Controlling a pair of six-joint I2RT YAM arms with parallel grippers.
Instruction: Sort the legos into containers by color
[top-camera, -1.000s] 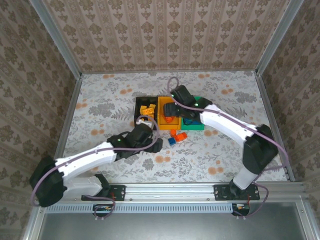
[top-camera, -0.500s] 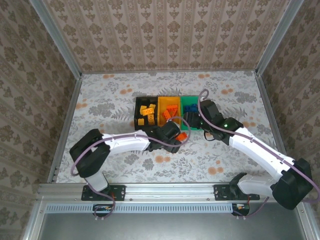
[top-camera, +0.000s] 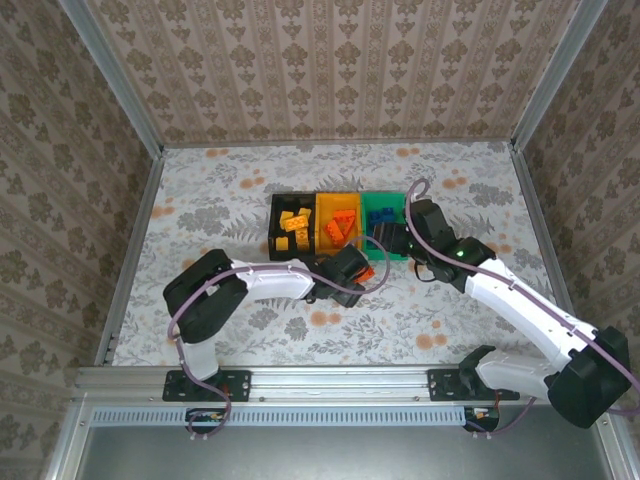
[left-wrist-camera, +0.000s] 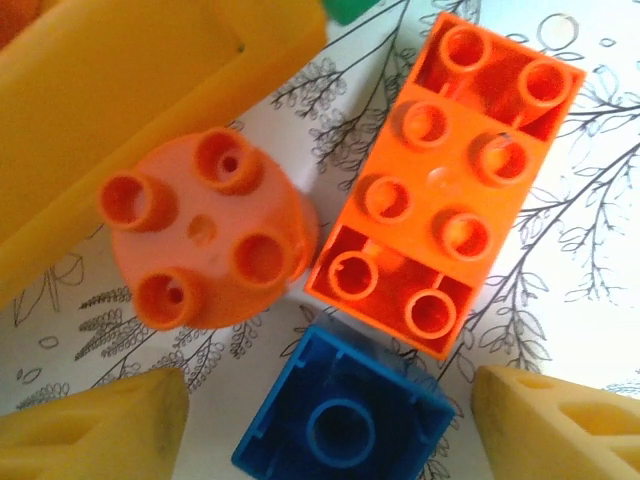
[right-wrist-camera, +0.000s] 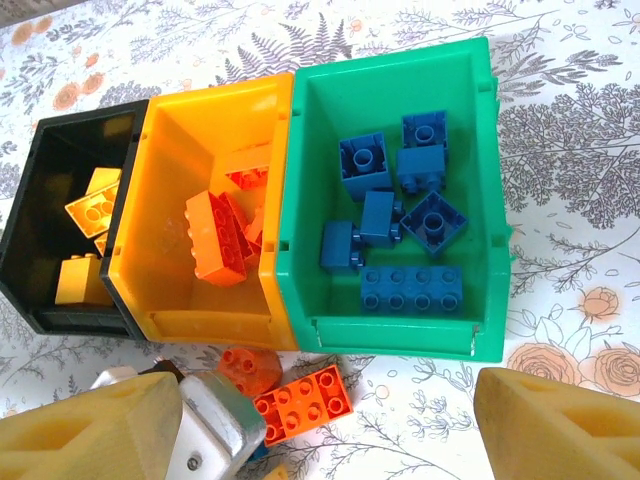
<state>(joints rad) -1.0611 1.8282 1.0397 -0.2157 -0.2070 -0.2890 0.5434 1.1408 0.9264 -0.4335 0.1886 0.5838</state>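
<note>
Your left gripper (left-wrist-camera: 328, 405), spread and empty, straddles the blue brick (left-wrist-camera: 345, 425) on the table (left-wrist-camera: 590, 330) near the yellow-orange bin (left-wrist-camera: 120, 110); it looks light, rigid and slick, so pinch its flat side walls squarely, while your right gripper (right-wrist-camera: 330, 392) hangs open, holding nothing.

A blue brick (left-wrist-camera: 345, 420) lies on the bench (left-wrist-camera: 590, 300), clear of both yellow fingers of the tool (left-wrist-camera: 330, 425) flanking it. Beyond it, a round orange brick (left-wrist-camera: 205, 240) touches a long orange brick (left-wrist-camera: 450, 180). The yellow bin (left-wrist-camera: 120, 90) stands farther beyond.
</note>
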